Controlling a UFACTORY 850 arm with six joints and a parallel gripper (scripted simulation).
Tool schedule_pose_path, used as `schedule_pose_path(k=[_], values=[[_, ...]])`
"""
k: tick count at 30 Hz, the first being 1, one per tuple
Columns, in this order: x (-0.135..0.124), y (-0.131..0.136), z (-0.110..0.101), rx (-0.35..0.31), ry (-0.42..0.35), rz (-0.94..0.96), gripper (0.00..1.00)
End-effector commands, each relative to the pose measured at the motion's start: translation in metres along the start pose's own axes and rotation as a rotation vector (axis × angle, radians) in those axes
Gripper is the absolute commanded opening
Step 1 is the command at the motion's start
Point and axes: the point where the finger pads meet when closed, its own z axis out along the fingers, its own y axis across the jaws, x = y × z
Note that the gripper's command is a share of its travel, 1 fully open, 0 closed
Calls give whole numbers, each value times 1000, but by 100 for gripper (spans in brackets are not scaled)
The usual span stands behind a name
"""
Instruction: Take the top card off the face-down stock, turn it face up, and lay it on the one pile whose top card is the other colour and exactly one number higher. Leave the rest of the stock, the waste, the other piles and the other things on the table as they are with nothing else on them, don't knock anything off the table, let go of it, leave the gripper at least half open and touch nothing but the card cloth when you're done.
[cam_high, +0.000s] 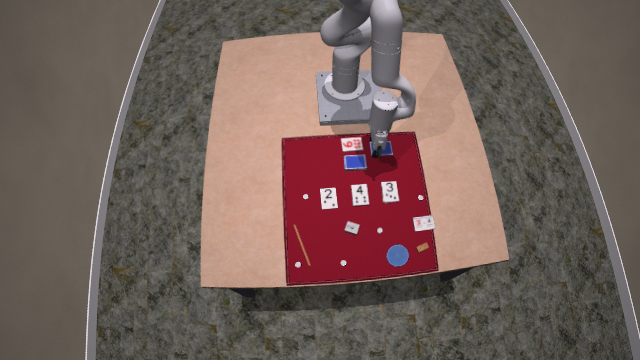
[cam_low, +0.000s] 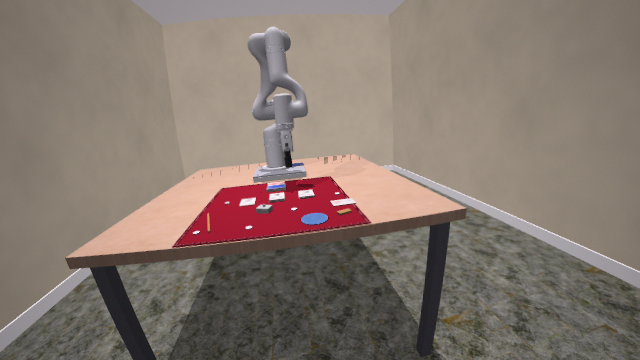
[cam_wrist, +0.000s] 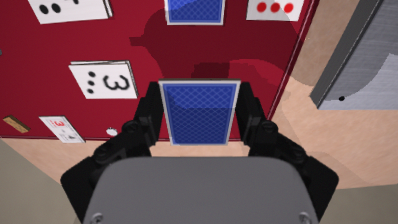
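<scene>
Pincer (cam_high: 376, 151) (cam_low: 288, 162) (cam_wrist: 199, 95): closed on your blue-backed, white-bordered card (cam_high: 386, 148) (cam_low: 298, 165) (cam_wrist: 200, 120).
Card: probably light, bendable, slippery.
Hold: opposite edges; squeeze gently.

Black 2 (cam_high: 328, 198), black 4 (cam_high: 359, 194) and black 3 (cam_high: 390, 191) (cam_wrist: 103, 81) on white cards, red 6 on another card (cam_high: 352, 144)
</scene>
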Motion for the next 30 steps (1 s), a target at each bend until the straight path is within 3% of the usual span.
schedule_pose_path(k=[1,30], values=[[0,-1,4,2,0,0,63],[-1,0,9,-2,14,0,63]])
